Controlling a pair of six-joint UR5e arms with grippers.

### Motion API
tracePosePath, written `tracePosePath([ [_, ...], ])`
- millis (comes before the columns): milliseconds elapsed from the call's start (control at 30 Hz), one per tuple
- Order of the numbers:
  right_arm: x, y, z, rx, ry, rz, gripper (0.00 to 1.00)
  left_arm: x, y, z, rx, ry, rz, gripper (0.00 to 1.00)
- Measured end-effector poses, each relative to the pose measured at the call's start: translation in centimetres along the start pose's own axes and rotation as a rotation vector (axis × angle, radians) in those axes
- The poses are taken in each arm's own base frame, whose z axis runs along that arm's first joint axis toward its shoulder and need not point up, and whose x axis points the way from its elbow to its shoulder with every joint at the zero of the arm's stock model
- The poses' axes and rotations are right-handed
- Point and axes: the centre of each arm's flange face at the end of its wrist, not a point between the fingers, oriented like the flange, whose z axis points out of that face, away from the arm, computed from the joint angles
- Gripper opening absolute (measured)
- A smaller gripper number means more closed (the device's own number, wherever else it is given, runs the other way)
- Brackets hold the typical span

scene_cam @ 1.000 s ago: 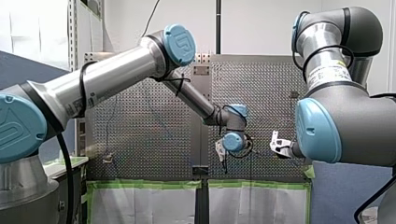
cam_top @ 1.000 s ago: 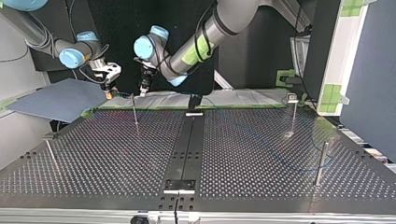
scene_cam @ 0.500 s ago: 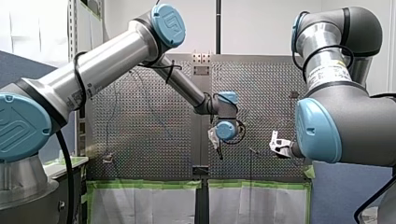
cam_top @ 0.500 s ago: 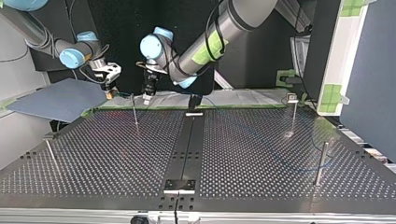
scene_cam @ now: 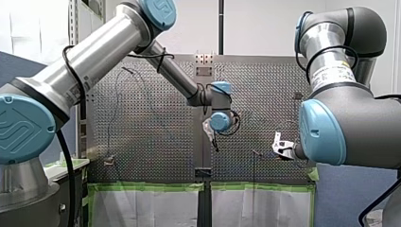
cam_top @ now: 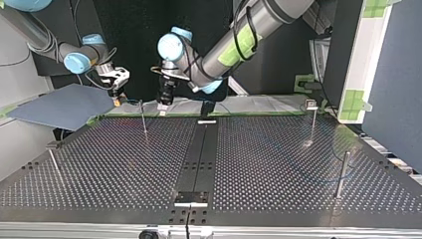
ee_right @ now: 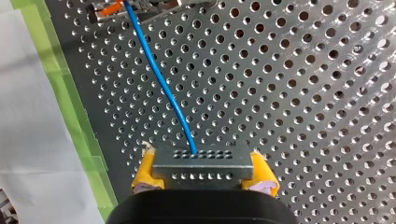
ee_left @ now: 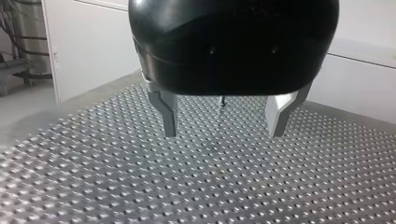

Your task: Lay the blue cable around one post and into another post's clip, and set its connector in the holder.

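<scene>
My right gripper [ee_right: 204, 171] was clamped on the connector [ee_right: 201, 161], its two yellow pads [ee_right: 145, 169] pressed against the short ends of the block. The connector was a flat, rectangular grey metal piece with two rows of tiny holes along its face. The blue cable [ee_right: 161, 79], thin, smooth and gently curved, left the middle of the connector. It ran away over the table [ee_right: 303, 93] to a small metal fitting [ee_right: 109, 7] with an orange part. The table was a dull metal sheet pierced all over by an even grid of round holes. Strips of green tape [ee_right: 60, 79] lined its edge beside the gripper, with a white sheet [ee_right: 28, 140] beyond the tape.

My left gripper [ee_left: 224, 133] was spread wide and held nothing. Its two metal fingers [ee_left: 167, 109], angular and tapering, came out of a rounded, glossy black housing [ee_left: 233, 42] and hung above the table without touching it.

In the top view, my right gripper held the connector over the table's far edge, near the far left corner. My left gripper hung above the same edge, nearer its middle. A thin upright post [cam_top: 143, 119] stood between the two, just inside that edge. Three more slim posts stood well apart: one by the left edge [cam_top: 53, 164], one near the far right corner [cam_top: 312, 122], one by the right edge [cam_top: 342, 174].
</scene>
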Motion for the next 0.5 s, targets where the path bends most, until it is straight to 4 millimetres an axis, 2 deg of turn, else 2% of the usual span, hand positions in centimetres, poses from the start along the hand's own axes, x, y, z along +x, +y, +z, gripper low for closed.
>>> tracePosePath([
  [500,0.0,0.0,0.0,0.000,-0.001,-0.001,0.00,-5.3,0.8,-3.9,-0.004,-0.019,-0.003,0.93],
])
